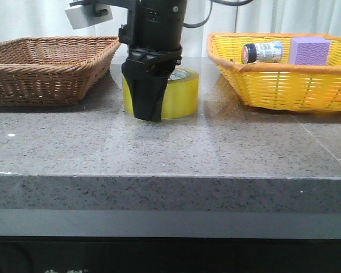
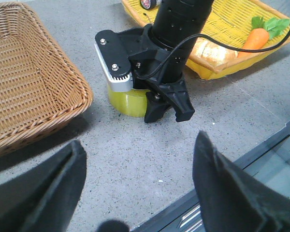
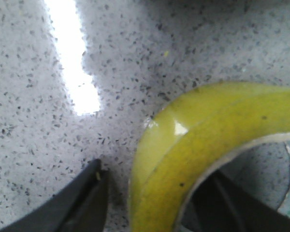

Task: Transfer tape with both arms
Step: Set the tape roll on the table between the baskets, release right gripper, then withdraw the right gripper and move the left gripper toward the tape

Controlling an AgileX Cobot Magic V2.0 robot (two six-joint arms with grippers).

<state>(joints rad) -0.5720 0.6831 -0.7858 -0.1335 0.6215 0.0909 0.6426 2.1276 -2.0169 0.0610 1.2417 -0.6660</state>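
- Speckled grey stone of the bench (image 1: 170,153) fills the foreground of the front view, its front edge nearest the lens.
- Behind it, toward the middle of the bench, the tape (image 1: 182,96) lies flat on the stone; the right claw (image 1: 148,105) stands over it and hides the roll's left half.
- Right wrist view: one black finger (image 3: 82,203) sits outside the yellow wall of the roll (image 3: 183,154), and a second dark shape shows inside the core, so the claw straddles the wall. Whether the fingers press on it cannot be told.
- Left claw (image 2: 140,193) hangs released near the bench's front edge, its two fingers blurred and spread wide with bare stone between them; it is out of the front view.
- Left wrist view: the right arm covers most of the tape (image 2: 128,101), leaving only a yellow sliver at the base.
- Brown wicker basket (image 1: 45,68) sits at the back left corner, cut off by the frame.
- Yellow basket (image 1: 284,85) at the back right holds a purple block (image 1: 308,50) and a small bottle (image 1: 262,52) lying on its side, its label too small to read.
- Left wrist view also shows a carrot (image 2: 258,36) in that basket, and a pale item beside it, hard to make out.
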